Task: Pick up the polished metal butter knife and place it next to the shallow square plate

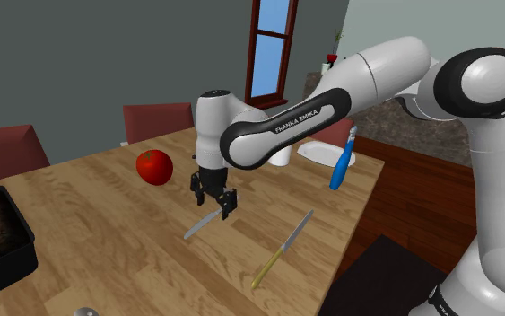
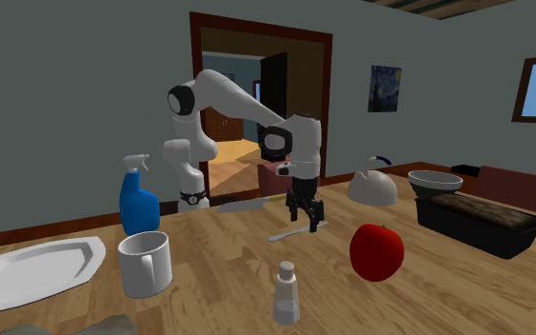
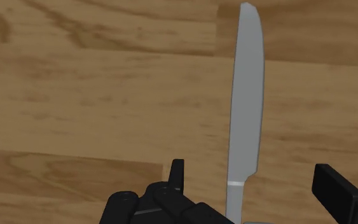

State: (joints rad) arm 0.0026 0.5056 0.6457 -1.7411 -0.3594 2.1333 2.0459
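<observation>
Grasp step — my end effector (image 3: 252,170) hangs, jaws apart, straddling the knife (image 3: 245,95) on the surface (image 3: 75,95) — next I'd drop and close.

Shoulder: behind arm (image 1: 367,85), over table (image 1: 107,233). Second exterior: across same table, facing arm. Wrist: close above tabletop.

Butter knife (image 1: 204,224) lies flat on the surface (image 1: 107,233) directly beneath the end effector (image 1: 216,202) (in the wrist view, between its fingers (image 3: 336,191), touching neither). In the shoulder view, a round fruit (image 1: 154,167) sits behind it to the left, a second knife (image 1: 282,250) lies to its right, and the plate (image 1: 317,153) rests at the far end behind a spray bottle (image 1: 342,163).
</observation>
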